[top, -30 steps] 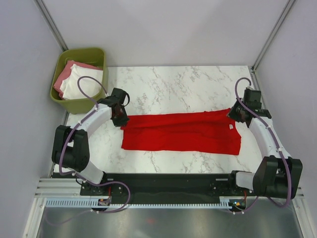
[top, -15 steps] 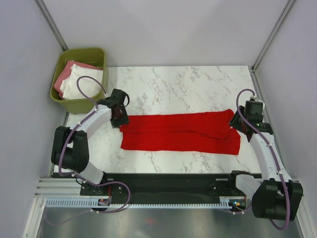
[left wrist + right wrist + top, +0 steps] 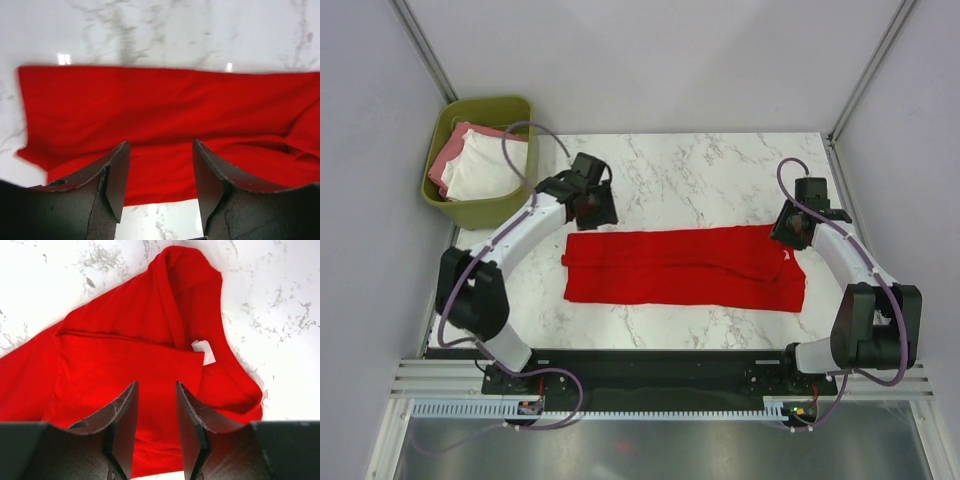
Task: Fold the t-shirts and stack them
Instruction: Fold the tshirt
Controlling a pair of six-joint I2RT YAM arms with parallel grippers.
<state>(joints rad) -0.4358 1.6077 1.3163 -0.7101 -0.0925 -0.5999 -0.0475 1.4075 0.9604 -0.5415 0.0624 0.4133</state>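
A bright red t-shirt [image 3: 685, 266] lies folded into a long strip across the marble table, its white neck label [image 3: 786, 256] at the right end. My left gripper [image 3: 593, 207] hangs open just beyond the strip's far left corner, apart from the cloth. In the left wrist view the jaws of that gripper [image 3: 160, 146] stand wide with only the red shirt [image 3: 165, 105] below them. My right gripper [image 3: 791, 229] is open over the far right end; the right wrist view shows it [image 3: 156, 386] empty above the collar and label [image 3: 204, 351].
An olive-green bin [image 3: 485, 104] stands at the far left on the table's corner, holding a white tee [image 3: 480, 172] and a pink tee [image 3: 450, 152]. Grey walls close in both sides. The arm bases sit along the near edge.
Both grippers have opened and let go of the red shirt. The left gripper has risen and moved right and farther back; the right one has come down a little over the shirt's right end.
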